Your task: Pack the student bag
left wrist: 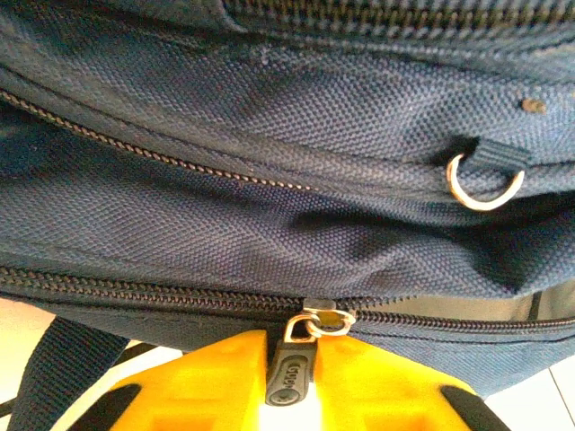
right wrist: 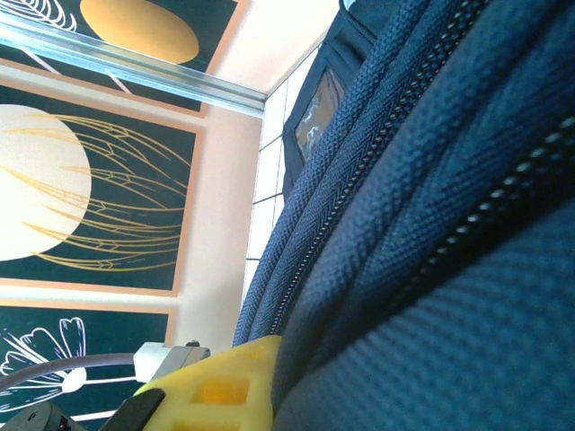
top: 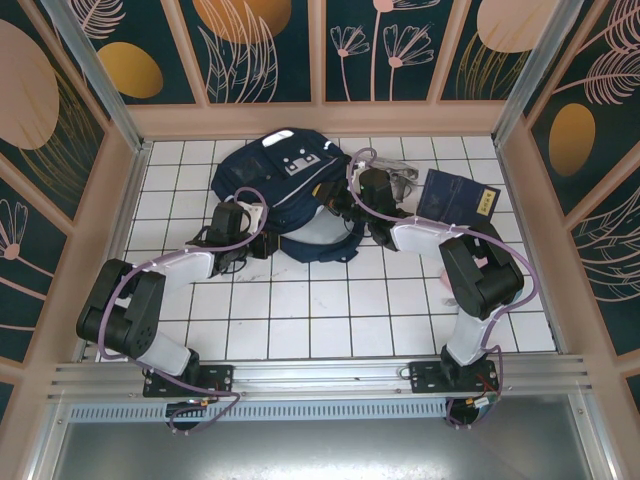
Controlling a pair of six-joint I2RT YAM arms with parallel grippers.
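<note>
The student bag [top: 280,180], dark navy with white stripes and grey-white patches, lies at the back middle of the tiled table. My left gripper [top: 258,226] is at its near left edge. In the left wrist view its yellow fingers [left wrist: 207,382] are shut on the black zipper pull [left wrist: 289,377], which hangs from the slider [left wrist: 325,314]; to the right of the slider the zip gapes over light lining. My right gripper [top: 338,207] is at the bag's right side. In the right wrist view one yellow finger [right wrist: 220,386] presses against the navy fabric [right wrist: 431,224], with a fold clamped in the jaws.
A small dark blue booklet lies to the right of the bag, with a grey object [top: 402,178] beside it. A metal D-ring [left wrist: 485,184] sits on the bag's side. Patterned walls enclose the white tiled table [top: 300,310] on three sides.
</note>
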